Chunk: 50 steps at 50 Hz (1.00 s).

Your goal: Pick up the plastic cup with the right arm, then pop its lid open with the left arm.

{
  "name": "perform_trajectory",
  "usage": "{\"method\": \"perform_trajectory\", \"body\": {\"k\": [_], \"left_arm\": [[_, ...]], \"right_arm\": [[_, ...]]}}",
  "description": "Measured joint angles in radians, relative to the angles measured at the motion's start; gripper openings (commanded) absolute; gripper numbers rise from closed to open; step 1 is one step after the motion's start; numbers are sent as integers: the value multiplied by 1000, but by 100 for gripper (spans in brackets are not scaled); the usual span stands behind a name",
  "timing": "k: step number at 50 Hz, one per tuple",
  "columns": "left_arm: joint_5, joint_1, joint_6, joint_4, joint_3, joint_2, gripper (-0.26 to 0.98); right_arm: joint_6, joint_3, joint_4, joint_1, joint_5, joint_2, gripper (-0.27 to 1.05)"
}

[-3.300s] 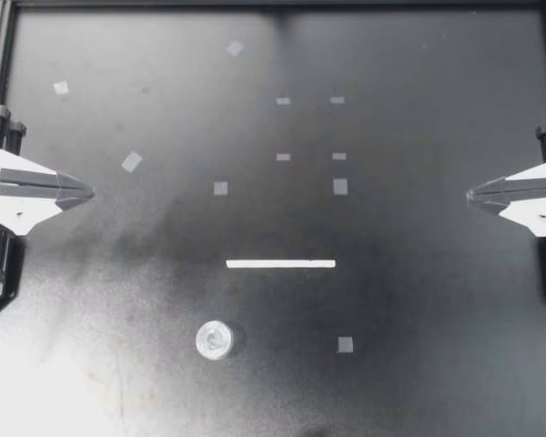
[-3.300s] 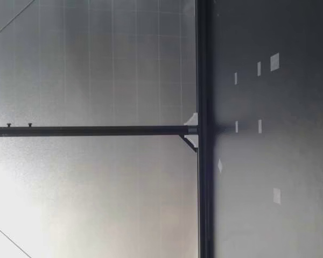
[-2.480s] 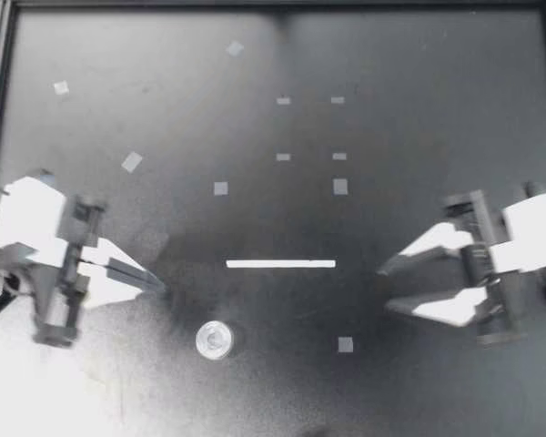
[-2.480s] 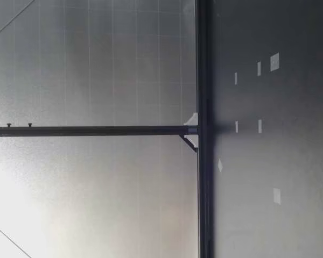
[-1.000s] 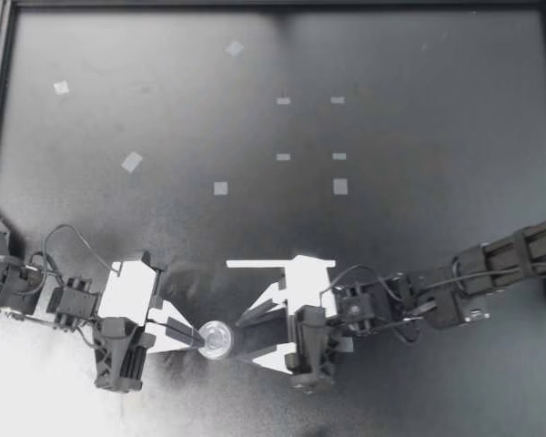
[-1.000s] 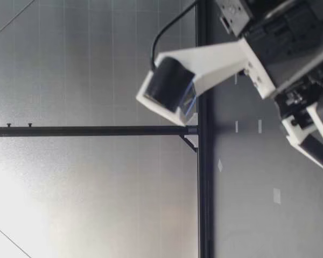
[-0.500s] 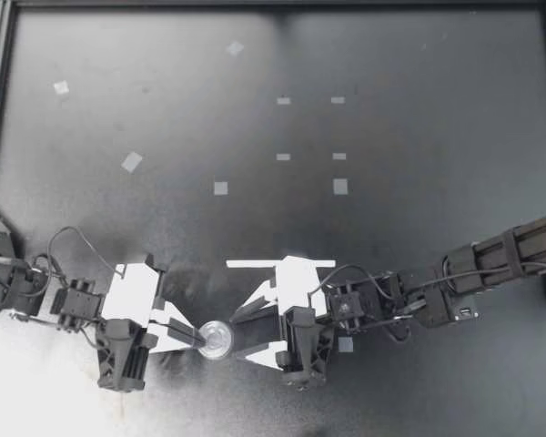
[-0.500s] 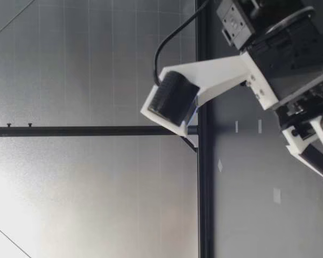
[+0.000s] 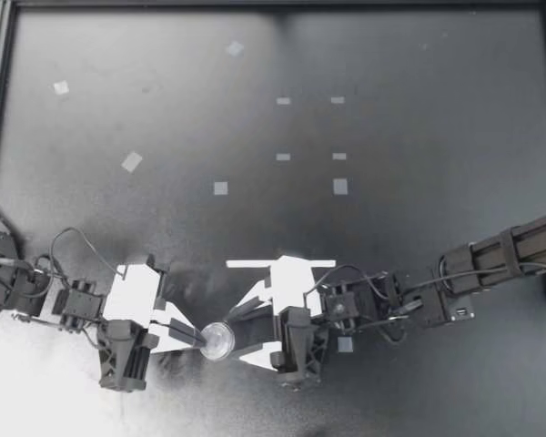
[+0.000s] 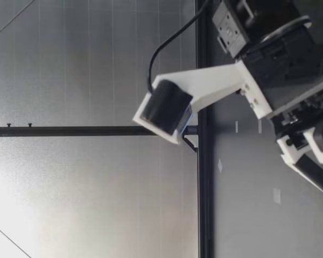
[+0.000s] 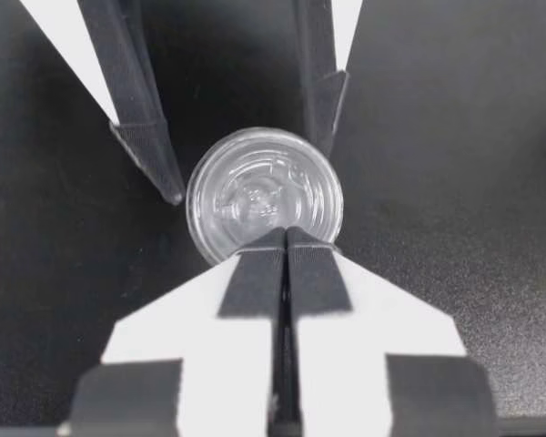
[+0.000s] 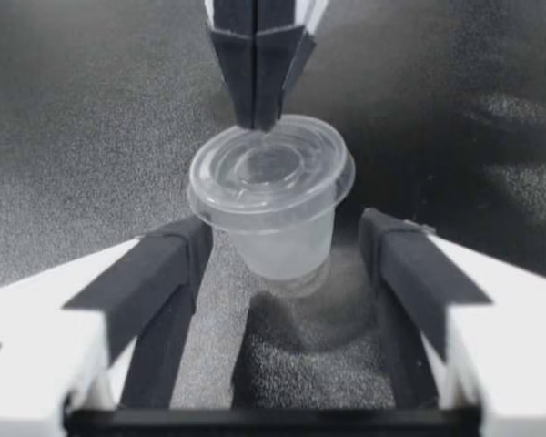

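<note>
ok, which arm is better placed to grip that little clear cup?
Right. The right claw is open on either side of the small clear lidded plastic cup; the left claw is shut, merely touching its rim.

My right gripper (image 12: 282,233) stands with its two dark fingers (image 12: 155,273) spread wide on either side of a small clear lidded cup (image 12: 271,187), with a gap showing between the cup's body and each finger. The cup leans on the dark speckled table (image 12: 82,118). My left gripper (image 12: 255,116) comes in from the far side, its fingertips pressed together and meeting the far edge of the lid.
</note>
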Motion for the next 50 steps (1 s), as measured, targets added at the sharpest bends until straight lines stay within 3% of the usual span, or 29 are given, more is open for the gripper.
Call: {"method": "perform_trajectory", "body": {"k": [43,50], "left_arm": [[-34,0,5,0,2,38,-8],[-34,0,5,0,2,40,-8]], "right_arm": [[0,-83,-29,0,204,2,64],[0,-84,-31,0,222,2,58]]}}
